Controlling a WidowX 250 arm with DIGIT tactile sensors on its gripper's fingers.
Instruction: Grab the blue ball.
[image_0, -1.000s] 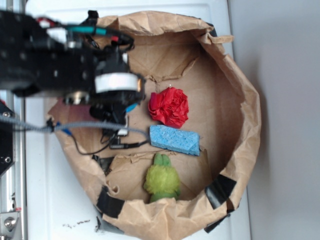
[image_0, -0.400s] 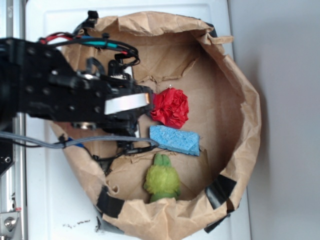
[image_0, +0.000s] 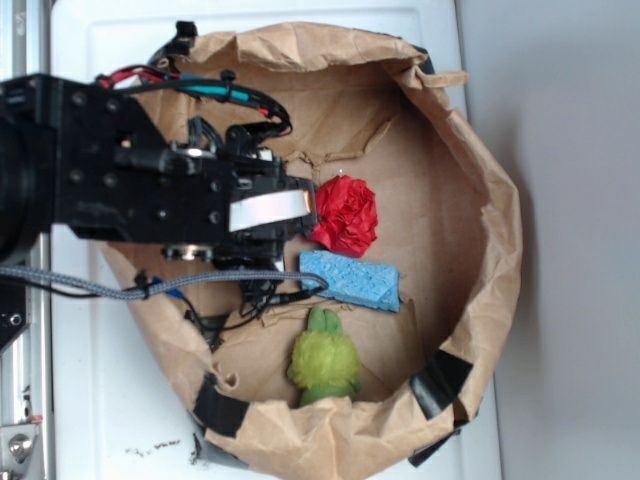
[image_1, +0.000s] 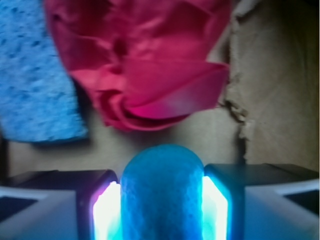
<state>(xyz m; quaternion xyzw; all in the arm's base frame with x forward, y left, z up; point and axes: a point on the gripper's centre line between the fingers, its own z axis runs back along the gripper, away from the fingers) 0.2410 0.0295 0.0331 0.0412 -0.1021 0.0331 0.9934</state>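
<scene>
- The gripper (image_1: 161, 200) is closing on the blue ball (image_1: 162, 192) between its two lit fingers (image_1: 102, 210), not yet gripping it.
- Just ahead of the fingertips lies the red ruffled wad (image_1: 145, 65), with the sponge block (image_1: 35, 80) off to one side.
- In the exterior view the arm (image_0: 150, 185) hides the ball; contact cannot be seen there.

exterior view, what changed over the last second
The arm swung right, toward the red wad, now covering its left edge. The wrist view shows the gripper closing on the blue ball. Wad, sponge, green toy and bag stayed put.
</scene>
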